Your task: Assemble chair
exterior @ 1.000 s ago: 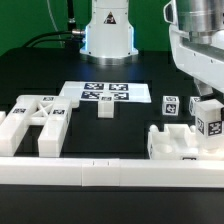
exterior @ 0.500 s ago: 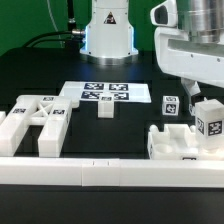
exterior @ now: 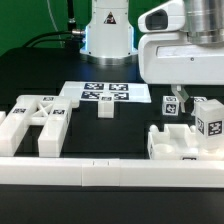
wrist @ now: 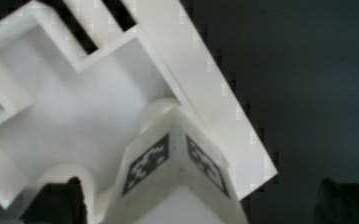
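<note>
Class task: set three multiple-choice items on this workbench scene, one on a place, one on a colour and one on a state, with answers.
1. Where does the small loose post stand?
A. on the front rail
B. by the marker board's near edge
C. on the robot's base

2. What colour is the table?
A. black
B. red
C. yellow

3. How is the gripper?
A. shut on a post
B. shut on a cable
C. open

Answers: 1 B, the post rises just before the board. 2 A, the bare surface is black. 3 C, the wrist view shows its fingers far apart.
</note>
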Robot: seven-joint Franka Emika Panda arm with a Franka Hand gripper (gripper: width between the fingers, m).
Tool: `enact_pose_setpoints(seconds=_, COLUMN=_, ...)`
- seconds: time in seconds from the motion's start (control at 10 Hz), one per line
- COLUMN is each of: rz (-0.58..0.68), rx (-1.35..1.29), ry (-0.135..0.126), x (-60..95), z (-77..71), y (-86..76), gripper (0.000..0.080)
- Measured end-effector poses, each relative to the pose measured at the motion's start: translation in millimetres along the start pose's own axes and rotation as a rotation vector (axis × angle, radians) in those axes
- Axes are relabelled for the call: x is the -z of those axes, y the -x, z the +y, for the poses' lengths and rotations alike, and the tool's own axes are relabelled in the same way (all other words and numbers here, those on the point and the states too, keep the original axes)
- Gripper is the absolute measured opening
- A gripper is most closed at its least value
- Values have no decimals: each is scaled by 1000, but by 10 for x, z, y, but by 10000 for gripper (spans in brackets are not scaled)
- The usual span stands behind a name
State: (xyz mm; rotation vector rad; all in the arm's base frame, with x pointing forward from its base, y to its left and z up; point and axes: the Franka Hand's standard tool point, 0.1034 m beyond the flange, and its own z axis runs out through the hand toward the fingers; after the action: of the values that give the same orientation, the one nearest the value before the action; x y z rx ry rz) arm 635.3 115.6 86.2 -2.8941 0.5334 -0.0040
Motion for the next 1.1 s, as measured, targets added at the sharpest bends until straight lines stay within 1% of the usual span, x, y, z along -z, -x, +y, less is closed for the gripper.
enact_pose_setpoints(seconds=0.1, rz=2, rx=139, ry=4, x=0, z=11, y=-16, gripper=649)
enact_pose_setpoints(seconds=0.2, rz=2, rx=218, ry=4, x=-6, z=8, y=-19, gripper=649)
enact_pose_setpoints(seconds=0.6, rz=2, rx=470, ry=6, x=-6, z=21, y=-27, gripper=649)
enact_pose_setpoints(seconds=0.7, rz=1, rx=460, ry=6, x=-9, z=19, y=-24, gripper=536)
enact_pose_setpoints(seconds=0.8, rz=1, rx=460, ry=6, x=-11, z=21, y=-24, gripper=402)
enact_pose_setpoints(seconds=0.9, rz=1, rx=460, ry=7, x=-12, z=28, y=-26, gripper=402)
enact_pose_setpoints(seconds=1.0, rz=1, rx=451, ry=6, x=-12, z=31, y=-28, gripper=285)
enact_pose_setpoints(seconds=1.1, rz=1, rx=430, ry=6, x=-12, z=32, y=-29, gripper=285)
